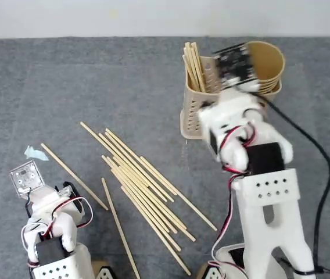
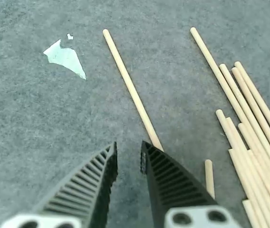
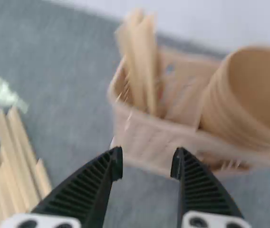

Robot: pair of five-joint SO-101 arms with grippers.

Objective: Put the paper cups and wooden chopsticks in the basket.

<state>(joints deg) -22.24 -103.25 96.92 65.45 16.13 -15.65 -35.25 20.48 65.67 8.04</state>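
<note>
Right hand [image 3: 147, 161] held apart, empty, near basket [image 3: 139, 135]; cups [image 3: 249, 95] and chopsticks [image 3: 139, 71] seen inside. Left hand [image 2: 129, 151] slightly apart, empty, by single chopstick [image 2: 130, 88] laid on bench [image 2: 30, 123].

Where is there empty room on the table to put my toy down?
The biggest bare patch of grey mat lies beyond the paper scrap, beside the basket. The middle is crowded with loose chopsticks.

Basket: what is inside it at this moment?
A bundle of chopsticks stands at one end, stacked cups sit at the other. The right arm covers the basket's middle in the high view; the bottom is hidden.
</note>
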